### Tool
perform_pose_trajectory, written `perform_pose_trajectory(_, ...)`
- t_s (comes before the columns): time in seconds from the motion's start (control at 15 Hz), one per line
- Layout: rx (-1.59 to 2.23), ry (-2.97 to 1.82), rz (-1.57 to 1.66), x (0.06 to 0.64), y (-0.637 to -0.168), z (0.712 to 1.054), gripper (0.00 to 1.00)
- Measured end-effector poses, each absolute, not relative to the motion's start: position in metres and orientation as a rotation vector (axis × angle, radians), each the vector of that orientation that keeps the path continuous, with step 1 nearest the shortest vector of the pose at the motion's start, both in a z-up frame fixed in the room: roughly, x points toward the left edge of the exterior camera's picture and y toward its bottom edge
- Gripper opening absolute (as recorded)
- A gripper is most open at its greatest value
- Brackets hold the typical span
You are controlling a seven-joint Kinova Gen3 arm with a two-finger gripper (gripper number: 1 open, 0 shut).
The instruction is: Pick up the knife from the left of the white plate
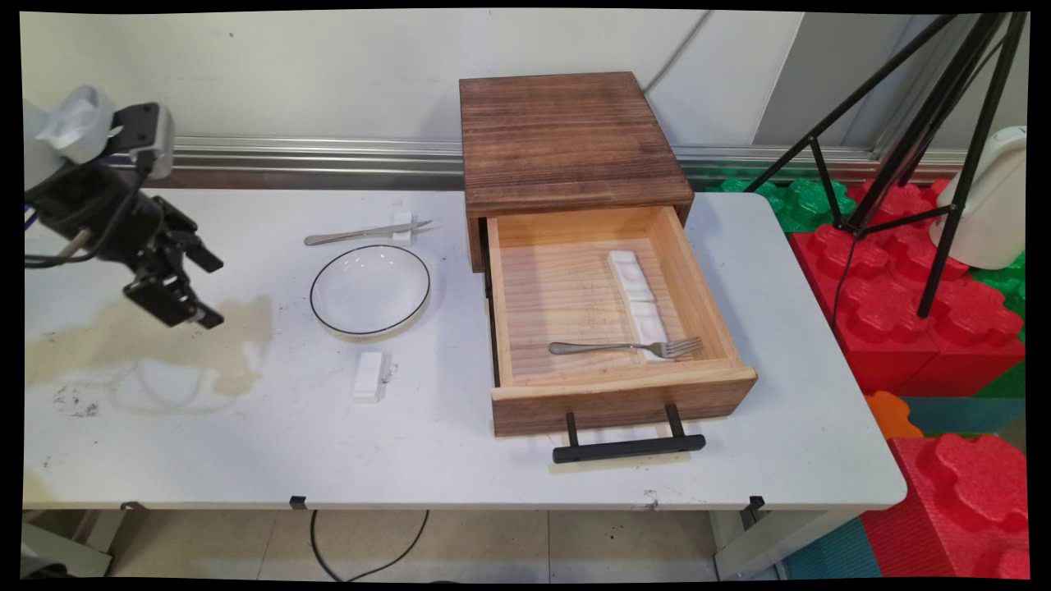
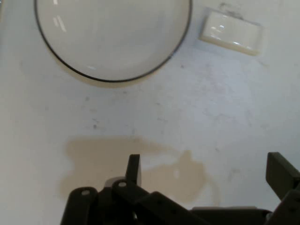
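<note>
White worktop (image 1: 460,460), the arm's tan shadow at left. Small white block (image 1: 369,376) near the front; behind it a black-rimmed glass plate (image 1: 370,289); then a knife (image 1: 365,235) on a rest. Black hand (image 1: 190,283) hovers over its shadow, fingers spread, empty; nearest thing the plate. Right: open wooden drawer (image 1: 624,394) holding a fork (image 1: 628,348).

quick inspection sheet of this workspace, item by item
surface: white table with the arm's brownish shadow at its left, under the hand
things: white plate with a dark rim; knife behind it, tip on a small white block; another white block in front of the plate; wooden box with its drawer pulled open, a fork and a white strip inside
clutter: nothing seen
gripper: gripper open, empty, above the arm's shadow, left of the plate
cables: black cable on the floor under the table
surroundings: tripod, red and green foam blocks at right
</note>
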State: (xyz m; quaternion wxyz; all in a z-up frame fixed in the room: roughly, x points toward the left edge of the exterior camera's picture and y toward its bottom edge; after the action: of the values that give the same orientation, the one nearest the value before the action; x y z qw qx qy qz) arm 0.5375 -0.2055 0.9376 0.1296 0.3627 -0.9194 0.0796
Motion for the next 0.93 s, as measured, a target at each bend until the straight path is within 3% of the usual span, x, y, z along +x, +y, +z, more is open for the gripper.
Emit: perform_pose_trajectory(0.93, 1.170, -2.710, 0.380, 0.556, -0.337, 0.902, 1.00)
